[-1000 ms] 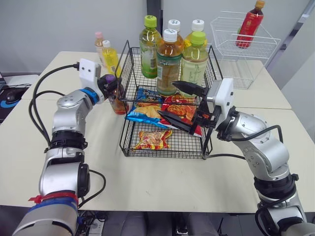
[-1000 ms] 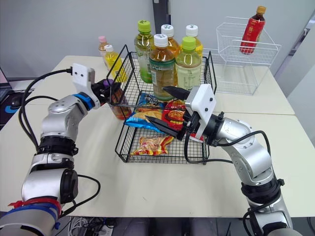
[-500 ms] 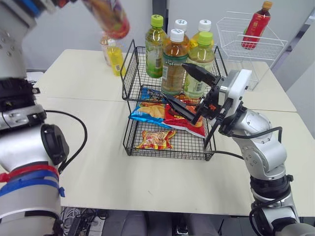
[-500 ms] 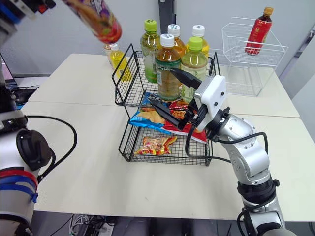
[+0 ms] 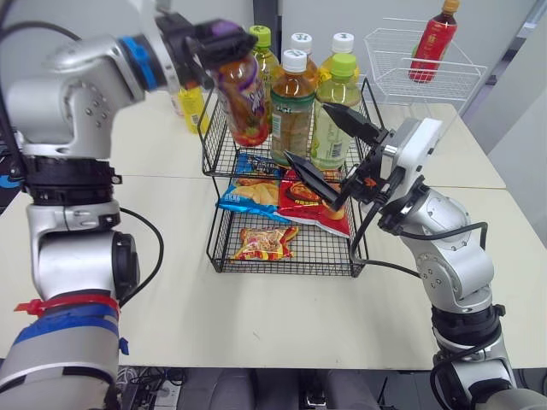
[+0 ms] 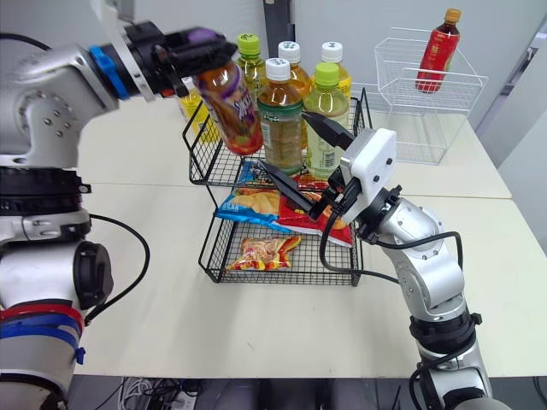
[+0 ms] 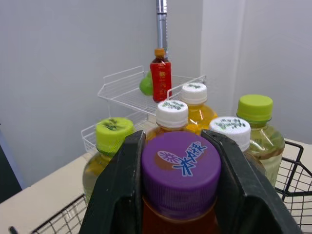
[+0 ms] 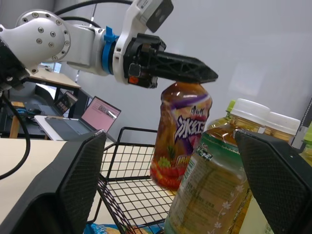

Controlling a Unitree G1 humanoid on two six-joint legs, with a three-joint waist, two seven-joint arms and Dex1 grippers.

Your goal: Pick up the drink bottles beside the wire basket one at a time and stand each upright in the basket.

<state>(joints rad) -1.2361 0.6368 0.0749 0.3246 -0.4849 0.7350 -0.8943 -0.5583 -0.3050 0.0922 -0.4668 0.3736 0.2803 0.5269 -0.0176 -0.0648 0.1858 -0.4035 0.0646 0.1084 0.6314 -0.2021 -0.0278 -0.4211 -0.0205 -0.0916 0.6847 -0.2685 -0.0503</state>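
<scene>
On the robot's left, the left gripper [image 5: 214,41] is raised above the table [image 5: 256,316], and its two black fingers [image 7: 119,195] are pinched on the cap of the purple-capped bottle [image 5: 242,98], one on each side. The bottle hangs clear of the table, tilted, with its cap toward the robot's left and its base toward the right. The base is at the left front corner of the upper tier of the black wire basket [image 5: 282,270]. Whether it is inside the rim or just in front of it cannot be told.

Behind the raised arm, a yellow bottle [image 5: 193,107] stands on the table just beside the basket's left side.

The basket has two tiers. Five bottles [image 5: 293,107] stand upright and close together on the upper tier: two with green caps and three with white caps. Snack packets [image 5: 248,195] lie on the lower tier, a blue one and a red one overlapping at the back and a smaller one toward the front.

Further right, the right gripper [image 5: 329,149] is held in front of the basket's right half, above the red packet. Its fingers [image 8: 80,185] are spread wide and grip nothing.

At the far right, on the table behind, a white wire basket [image 5: 427,81] holds a red bottle [image 5: 436,43] that leans in it.
</scene>
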